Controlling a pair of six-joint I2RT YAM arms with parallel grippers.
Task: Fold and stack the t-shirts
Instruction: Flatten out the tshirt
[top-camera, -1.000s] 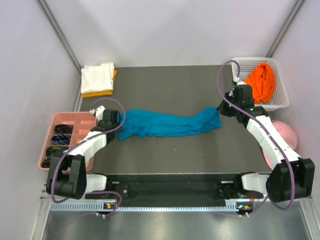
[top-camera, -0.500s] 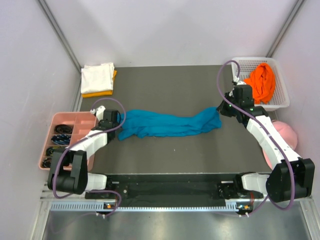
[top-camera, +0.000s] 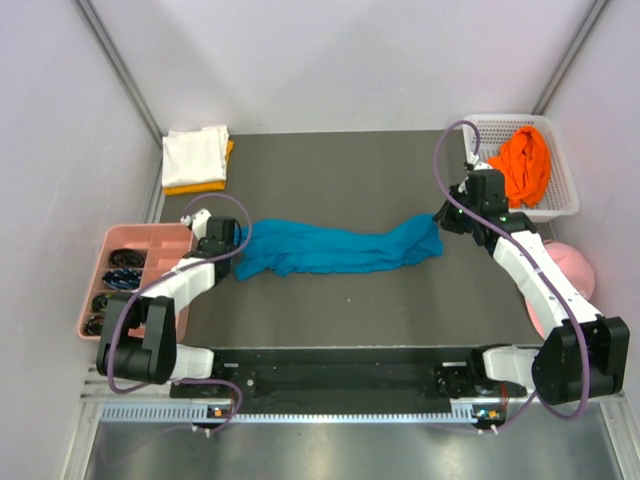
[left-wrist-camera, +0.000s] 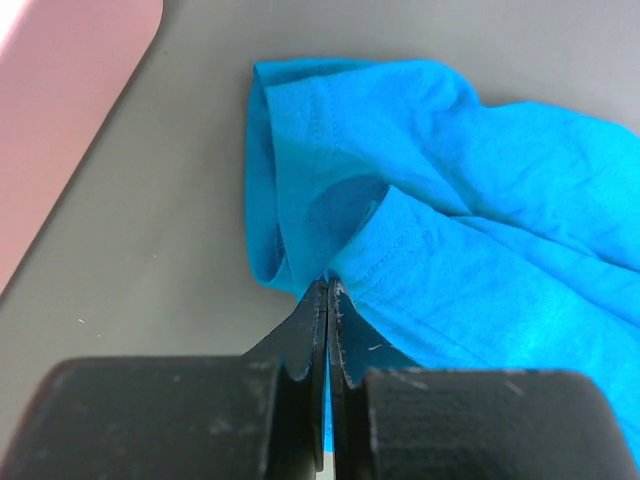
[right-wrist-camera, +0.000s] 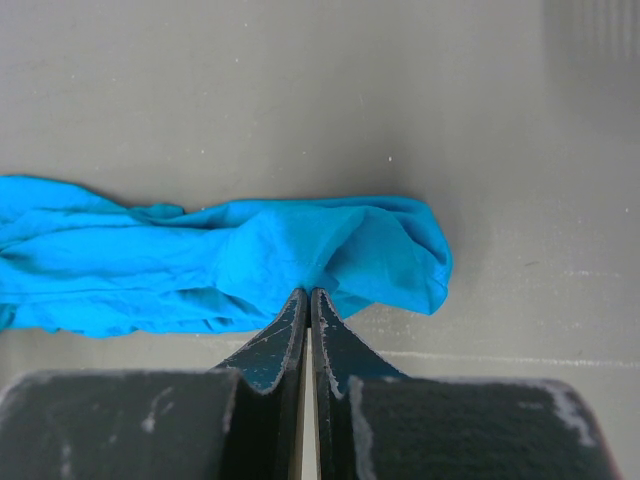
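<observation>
The teal-blue t-shirt (top-camera: 335, 248) lies bunched in a long strip across the middle of the dark mat. My left gripper (top-camera: 236, 244) is shut on its left end; in the left wrist view its jaws (left-wrist-camera: 328, 287) pinch a hemmed fold of the cloth (left-wrist-camera: 470, 230). At the strip's right end my right gripper (top-camera: 441, 217) is shut on the fabric, and in the right wrist view the tips (right-wrist-camera: 308, 292) bite into the cloth (right-wrist-camera: 200, 265). A folded white t-shirt (top-camera: 195, 152) sits on a yellow-orange one (top-camera: 203, 186) at the back left. A bright orange t-shirt (top-camera: 525, 165) lies crumpled in the basket.
A white mesh basket (top-camera: 566, 205) stands at the back right. A pink compartment tray (top-camera: 128, 238) with small dark items is on the left, close to my left arm; its corner shows in the left wrist view (left-wrist-camera: 60, 90). A pink cap (top-camera: 574, 266) lies at the right edge.
My left gripper has closed on the shirt's left end, where its jaws stood open before. The right gripper and the shirt have stayed where they were.
</observation>
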